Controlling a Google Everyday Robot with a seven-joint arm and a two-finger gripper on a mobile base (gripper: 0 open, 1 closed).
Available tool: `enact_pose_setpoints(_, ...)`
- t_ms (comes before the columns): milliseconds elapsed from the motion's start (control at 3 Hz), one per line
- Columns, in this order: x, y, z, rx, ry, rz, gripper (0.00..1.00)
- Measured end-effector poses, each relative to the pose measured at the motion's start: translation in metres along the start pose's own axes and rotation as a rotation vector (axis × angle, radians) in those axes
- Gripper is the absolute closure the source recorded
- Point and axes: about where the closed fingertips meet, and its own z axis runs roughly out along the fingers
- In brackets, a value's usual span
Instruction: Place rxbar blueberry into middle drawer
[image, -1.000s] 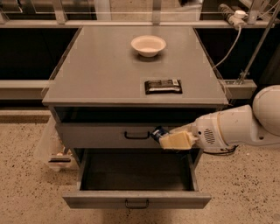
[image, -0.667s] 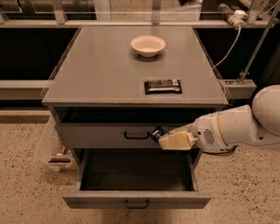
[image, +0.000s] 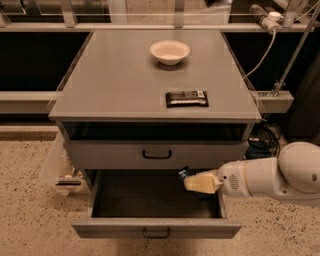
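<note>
My gripper (image: 190, 181) is clamped on the rxbar blueberry (image: 183, 173), over the right side of the open middle drawer (image: 155, 229).
Only dark blue parts of the bar show past and below my pale fingers, just below the upper drawer front (image: 115, 154); the rest is hidden. My read: light, thin, flat, with a slick crinkly wrapper. The bar bends a little and isn't fragile. Best hold is across the flat faces near one end, with a modest squeeze; too loose and it could slide out. Can't tell if it touches the drawer floor. Black bar (image: 186, 98) and bowl (image: 170, 51) sit on the cabinet top (image: 110, 85), well apart.
</note>
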Motion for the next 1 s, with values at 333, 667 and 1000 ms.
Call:
enact_pose_setpoints(333, 0.039, -0.025, 0.048, -0.016, -0.009, 0.106, 1.0)
enact_pose_setpoints(667, 0.064, -0.058, 0.089, 0.03, -0.018, 0.178, 1.0)
enact_pose_setpoints(1000, 0.064, -0.058, 0.089, 0.03, -0.018, 0.178, 1.0)
